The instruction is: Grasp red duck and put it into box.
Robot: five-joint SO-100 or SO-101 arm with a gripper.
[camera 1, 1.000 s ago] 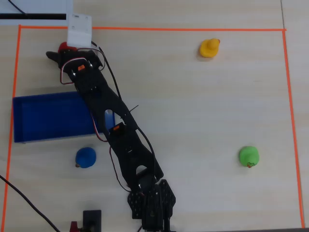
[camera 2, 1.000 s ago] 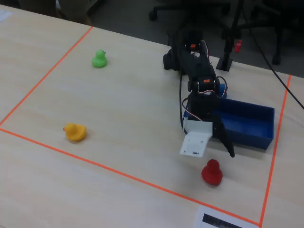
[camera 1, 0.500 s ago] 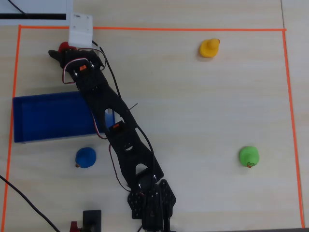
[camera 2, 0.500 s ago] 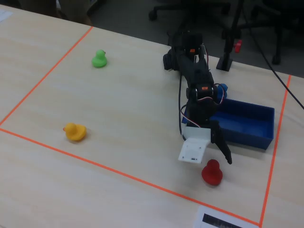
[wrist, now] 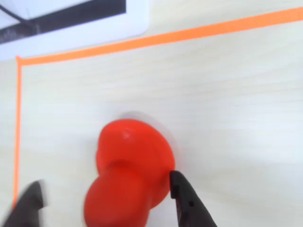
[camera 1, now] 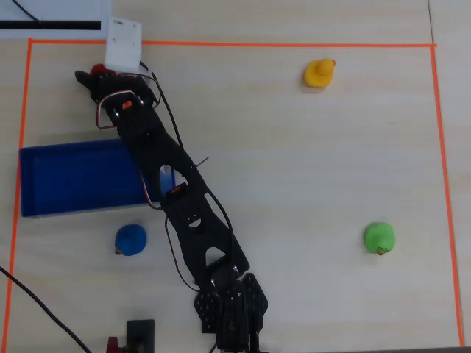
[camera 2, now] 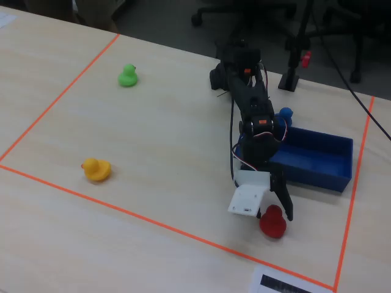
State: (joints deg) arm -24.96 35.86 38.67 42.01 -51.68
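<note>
Red duck (wrist: 130,177) between parted claw (wrist: 106,196) tips in wrist view, barely visible overhead.

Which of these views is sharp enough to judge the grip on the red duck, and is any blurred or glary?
Wrist view: the red duck fills the lower middle of the frame close-up, soft-edged, with a small highlight; one finger at the left edge is blurred. Overhead view: evenly lit, but the arm hides most of the duck. Fixed view: sharp, soft shadows, duck beside the gripper.
</note>
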